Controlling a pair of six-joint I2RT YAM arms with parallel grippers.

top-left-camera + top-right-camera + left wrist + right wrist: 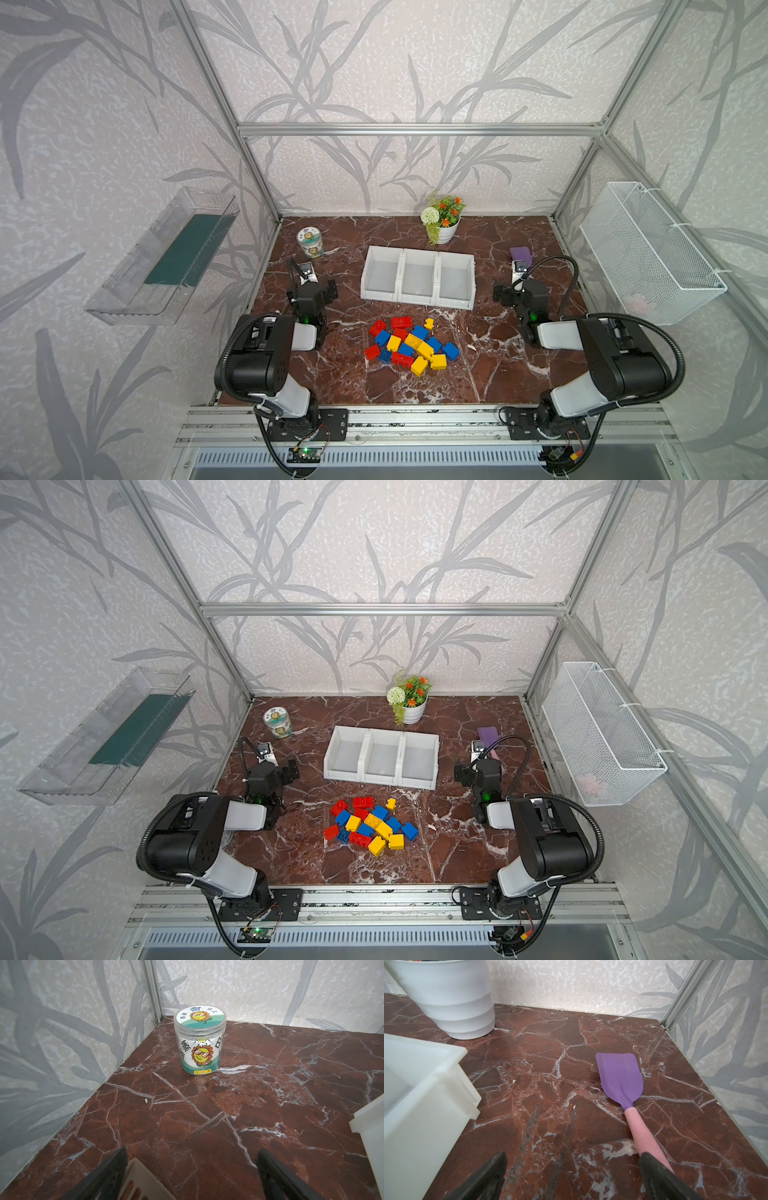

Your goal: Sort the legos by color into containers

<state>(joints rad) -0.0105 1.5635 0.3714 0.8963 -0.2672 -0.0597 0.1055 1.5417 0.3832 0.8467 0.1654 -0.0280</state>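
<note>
Jaws on both arms stood spread wide and empty, the left arm (309, 297) to the left of the containers (417, 300) and the right arm (525, 297) to their right, neither over any brick. All three containers looked bare, while the legos (413, 347) lay in one tight mixed heap of red, yellow and blue on the surface just in front of the containers, on the side nearer the arm bases. I judged the sorting not yet begun, with the first pick still ahead. Next I needed to bring one arm round to the heap's edge, single out a loose outer brick, and choose a container for its colour.
</note>
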